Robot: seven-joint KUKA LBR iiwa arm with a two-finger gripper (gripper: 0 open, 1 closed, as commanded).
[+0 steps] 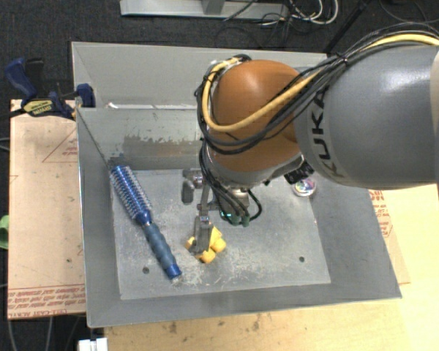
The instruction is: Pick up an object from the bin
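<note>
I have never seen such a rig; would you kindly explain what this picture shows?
The camera looks down, slightly from one side, into a grey metal bin. The big grey and orange-brown shape reaching in from the right is a robot arm; its gripper is down at a small yellow object near the middle of the bin floor. A blue hairbrush lies at the left, a small shiny round thing at the right. Whether the yellow object is actually gripped I cannot tell.

Brush (141, 214) lt, free floor (285, 248) rt
</note>
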